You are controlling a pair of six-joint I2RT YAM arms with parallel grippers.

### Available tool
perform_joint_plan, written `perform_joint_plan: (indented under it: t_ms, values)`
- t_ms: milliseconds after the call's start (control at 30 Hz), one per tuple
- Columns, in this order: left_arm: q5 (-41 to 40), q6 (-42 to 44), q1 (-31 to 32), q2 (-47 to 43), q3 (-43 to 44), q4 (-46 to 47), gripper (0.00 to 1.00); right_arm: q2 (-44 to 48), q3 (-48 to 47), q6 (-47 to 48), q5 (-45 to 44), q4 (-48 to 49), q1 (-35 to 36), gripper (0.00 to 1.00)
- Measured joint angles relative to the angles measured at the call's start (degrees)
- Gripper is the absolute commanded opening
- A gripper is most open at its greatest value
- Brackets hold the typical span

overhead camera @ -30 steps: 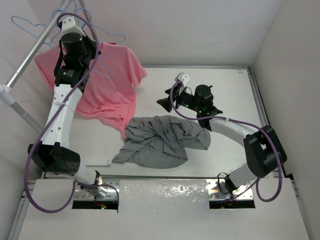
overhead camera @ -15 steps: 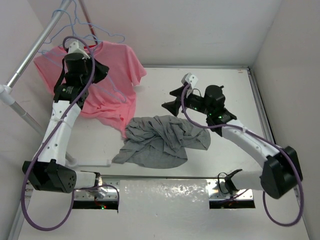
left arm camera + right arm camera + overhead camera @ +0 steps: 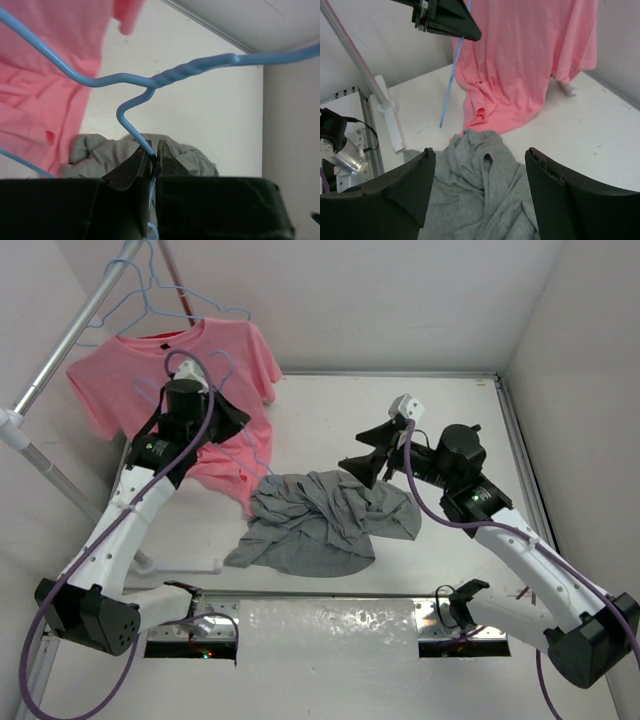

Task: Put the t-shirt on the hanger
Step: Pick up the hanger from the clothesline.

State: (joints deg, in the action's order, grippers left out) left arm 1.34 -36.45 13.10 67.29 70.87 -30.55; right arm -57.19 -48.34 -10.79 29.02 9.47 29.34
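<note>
Two pincers are mine. The left pincer (image 3: 154,157) is pinched tight on the hanger (image 3: 165,80); its tips meet on the thin blue wire of one shoulder, just below the twisted neck. In the left wrist view the hanger's other shoulder wire and hook run off to either side above the tips. From overhead, my left pincer (image 3: 232,420) hangs in front of the pink t-shirt (image 3: 215,355), which drapes from the rail (image 3: 70,335) at the far left, and the hanger (image 3: 262,452) is off the surface (image 3: 440,410).

My right pincer (image 3: 477,185) is spread wide and holds nothing. It hovers over the far right edge of the t-shirt (image 3: 470,165).

The t-shirt (image 3: 320,520) lies crumpled in a heap near the middle of the surface, its far left corner just beside the pink hem. My right pincer (image 3: 362,450) is above it.
</note>
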Motion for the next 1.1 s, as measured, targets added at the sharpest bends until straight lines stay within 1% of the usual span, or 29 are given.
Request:
perform_joint_plan:
  t_ms: [133,200,367,533,700,833,933,967,1067,1100]
  values:
    - [-1.3,-1.0,4.9,-0.1,-0.3,3.5,0.00,-4.0,-2.0,-0.5,-2.4,-3.4,2.8,0.74]
    - [-2.3,-1.4,5.2,-0.1,-0.3,5.6,0.00,-6.8,-3.9,-0.2,-3.7,-5.0,4.7,0.77]
    - [-4.7,-1.4,5.2,0.5,-0.3,8.7,0.00,-13.6,-9.6,1.3,-6.8,-6.2,8.1,0.80]
    - [-4.7,-1.4,5.2,0.6,-0.3,9.4,0.00,-21.4,-15.3,2.1,-7.6,-4.4,9.4,0.81]
    - [-4.5,-1.6,5.2,0.7,-0.3,9.8,0.00,-30.4,-21.4,3.1,-8.0,-1.4,12.3,0.82]
    - [-4.5,-1.6,5.2,0.7,-0.3,9.8,0.00,-37.9,-26.6,2.2,-8.1,2.1,13.5,0.80]
    - [-4.5,-1.6,5.2,0.7,-0.8,10.0,0.00,-43.5,-31.0,0.9,-8.2,4.3,13.5,0.76]
    - [-4.5,-1.6,5.2,0.7,-1.1,10.0,0.00,-45.1,-32.2,0.2,-8.1,4.8,13.5,0.74]
    - [-4.1,-1.6,5.2,0.7,-1.6,10.1,0.00,-49.0,-35.0,-1.7,-8.5,6.3,13.5,0.51]
    - [-4.0,-1.6,5.2,0.9,-1.7,10.3,0.00,-49.9,-35.2,-2.8,-8.6,7.2,13.5,0.31]
